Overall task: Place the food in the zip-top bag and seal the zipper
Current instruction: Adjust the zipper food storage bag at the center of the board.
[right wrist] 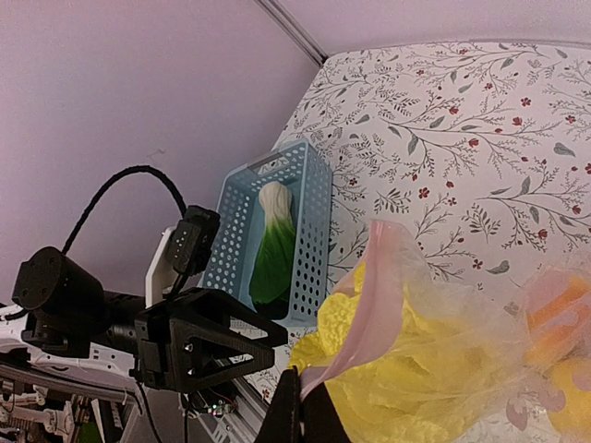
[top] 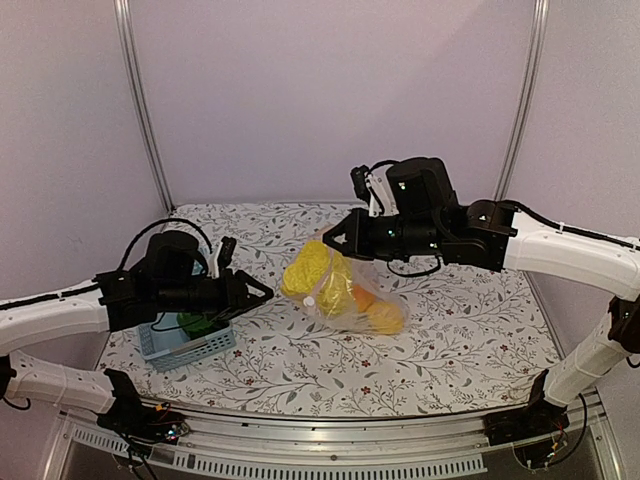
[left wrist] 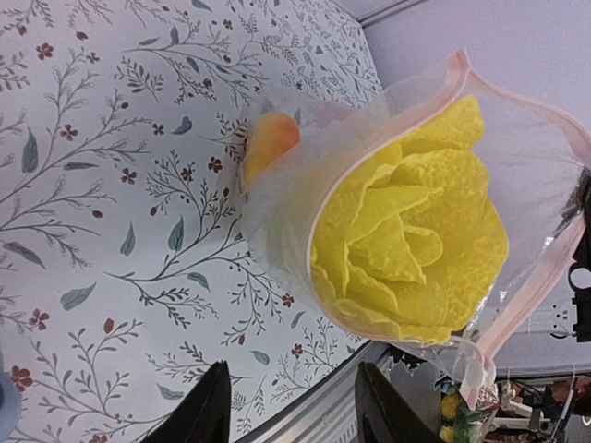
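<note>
The clear zip-top bag (top: 345, 290) hangs tilted over the table's middle, its mouth facing left. Inside are the pale-yellow napa cabbage (top: 312, 268), the orange fruit (top: 362, 298) and the round yellow fruit (top: 386, 318). My right gripper (top: 335, 238) is shut on the bag's pinkish zipper rim (right wrist: 369, 314) and holds it up. My left gripper (top: 258, 290) is open and empty, just left of the bag's mouth (left wrist: 406, 221). The dark-green bok choy (right wrist: 274, 249) lies in the light-blue basket (right wrist: 314, 231).
The light-blue basket (top: 185, 345) sits at the table's near left, under my left arm. The flower-patterned table cloth (top: 470, 340) stretches right of the bag. The table's metal front edge (left wrist: 314, 406) runs below my left fingers.
</note>
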You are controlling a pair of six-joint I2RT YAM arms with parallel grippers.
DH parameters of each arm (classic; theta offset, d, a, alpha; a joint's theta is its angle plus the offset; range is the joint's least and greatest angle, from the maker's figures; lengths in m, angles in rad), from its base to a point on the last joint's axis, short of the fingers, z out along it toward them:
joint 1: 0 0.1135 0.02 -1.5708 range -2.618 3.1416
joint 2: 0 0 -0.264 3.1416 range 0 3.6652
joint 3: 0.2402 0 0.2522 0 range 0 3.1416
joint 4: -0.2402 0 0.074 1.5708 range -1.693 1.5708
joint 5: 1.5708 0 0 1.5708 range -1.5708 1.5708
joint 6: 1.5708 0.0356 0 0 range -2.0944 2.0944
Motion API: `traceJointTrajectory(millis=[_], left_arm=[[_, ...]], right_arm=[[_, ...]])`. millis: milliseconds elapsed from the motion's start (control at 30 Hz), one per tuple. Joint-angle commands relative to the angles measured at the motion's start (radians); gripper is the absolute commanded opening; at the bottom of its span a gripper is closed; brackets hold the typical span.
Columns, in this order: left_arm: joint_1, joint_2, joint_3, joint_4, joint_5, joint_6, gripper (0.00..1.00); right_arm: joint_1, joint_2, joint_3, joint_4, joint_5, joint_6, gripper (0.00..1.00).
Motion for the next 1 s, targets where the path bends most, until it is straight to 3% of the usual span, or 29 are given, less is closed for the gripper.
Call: traceJointTrajectory(millis=[0,967], left_arm=[[0.018,0.048,0.012,0.068,0.037,-0.009,0.45],[0.058,0.23,0.05,0.26,0.072,-0.016,0.35]], right_arm=[[-0.006,-0.033,-0.005,0.032,0.01,0.001,0.0],[-0.005,-0.024,-0.007,0.031,0.01,-0.004,0.0]])
